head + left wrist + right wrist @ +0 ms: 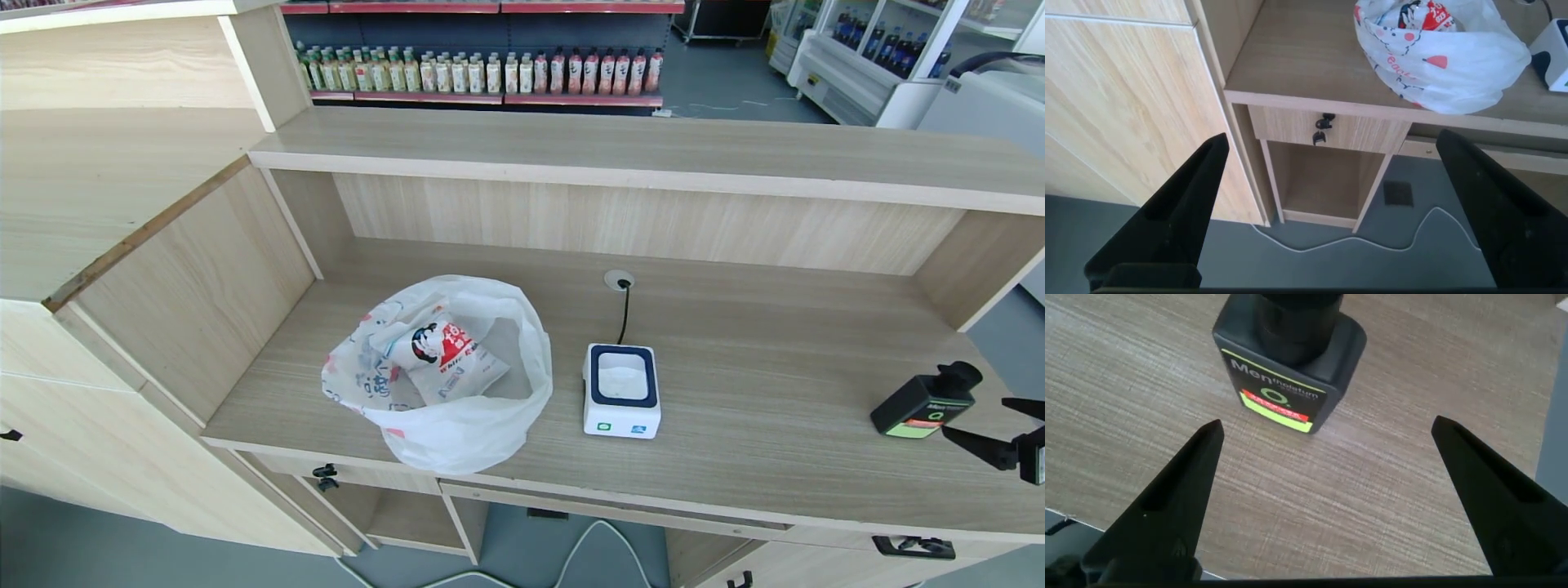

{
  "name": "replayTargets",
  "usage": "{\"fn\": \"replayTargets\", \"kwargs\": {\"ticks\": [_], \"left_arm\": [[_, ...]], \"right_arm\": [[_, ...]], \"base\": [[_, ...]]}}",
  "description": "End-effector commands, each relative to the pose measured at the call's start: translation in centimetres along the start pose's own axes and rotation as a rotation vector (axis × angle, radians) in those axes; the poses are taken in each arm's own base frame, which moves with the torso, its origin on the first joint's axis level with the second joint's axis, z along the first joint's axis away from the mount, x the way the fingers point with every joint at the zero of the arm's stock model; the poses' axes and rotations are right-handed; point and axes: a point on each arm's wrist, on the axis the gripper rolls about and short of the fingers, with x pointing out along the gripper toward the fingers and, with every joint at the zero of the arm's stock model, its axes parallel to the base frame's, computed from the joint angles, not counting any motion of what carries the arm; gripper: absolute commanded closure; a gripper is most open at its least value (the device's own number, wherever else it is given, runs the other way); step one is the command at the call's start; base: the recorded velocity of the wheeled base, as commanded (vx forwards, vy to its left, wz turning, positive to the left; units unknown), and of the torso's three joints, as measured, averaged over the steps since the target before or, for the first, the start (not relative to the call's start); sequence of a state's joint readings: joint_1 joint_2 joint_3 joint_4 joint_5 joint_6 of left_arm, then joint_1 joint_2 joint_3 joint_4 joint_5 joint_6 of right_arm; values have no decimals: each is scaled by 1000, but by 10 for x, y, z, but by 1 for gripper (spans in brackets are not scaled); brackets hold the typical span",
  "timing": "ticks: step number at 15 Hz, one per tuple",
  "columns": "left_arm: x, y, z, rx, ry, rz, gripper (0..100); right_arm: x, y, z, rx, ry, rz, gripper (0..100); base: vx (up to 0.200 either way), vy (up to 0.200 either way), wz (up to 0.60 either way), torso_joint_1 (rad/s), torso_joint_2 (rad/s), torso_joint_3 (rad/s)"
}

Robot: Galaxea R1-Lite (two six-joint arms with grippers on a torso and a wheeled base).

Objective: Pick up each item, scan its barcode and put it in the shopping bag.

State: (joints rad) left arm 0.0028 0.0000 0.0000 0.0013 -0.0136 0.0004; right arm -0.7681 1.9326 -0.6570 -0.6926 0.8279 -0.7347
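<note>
Because the shopping bag (441, 384) sits with its mouth spread wide on the left of the counter (775, 367), you can drop things in from above without holding it open; a red-and-white snack packet (441, 355) already lies inside. Just beside the bag, the scanner (621, 390) rests flat with its window facing up, so a barcode has to be turned downward over it. Well apart to the right, the black bottle (922, 404) stands upright, cap up, near the counter's front edge. The right gripper (992, 429) sits just beyond the bottle with its fingers apart, placed, as I judge it, to close on the bottle next.

In the left wrist view, the left gripper (1333, 139) is held high in front of the counter, fingers spread and holding nothing; you see the bag (1454, 57) above a keyed drawer (1323, 131) and a corner of the scanner (1556, 53). That arm looks parked clear of the scanning lane.

In the right wrist view, the right gripper (1327, 437) is spread wide, framing the bottle (1286, 359) from above without touching it. The green-and-red label faces the camera, and no barcode is visible, so it probably is on the back.
</note>
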Motion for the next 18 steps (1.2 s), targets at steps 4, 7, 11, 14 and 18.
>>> {"fn": "replayTargets", "kwargs": {"ticks": [4,7,11,14,18], "left_arm": [[0,0,0,0,0,0,0],[0,0,0,0,0,0,0],[0,0,0,0,0,0,0],[0,0,0,0,0,0,0],[0,0,0,0,0,0,0]], "right_arm": [[36,3,7,-35,-47,108,0],[49,9,6,-37,-55,155,0],[74,13,12,-65,-87,220,0],[78,16,14,-64,-99,245,0],[80,22,13,-52,-91,270,0]], "base": [[0,0,0,0,0,0],[0,0,0,0,0,0],[0,0,0,0,0,0],[0,0,0,0,0,0],[0,0,0,0,0,0]]}}
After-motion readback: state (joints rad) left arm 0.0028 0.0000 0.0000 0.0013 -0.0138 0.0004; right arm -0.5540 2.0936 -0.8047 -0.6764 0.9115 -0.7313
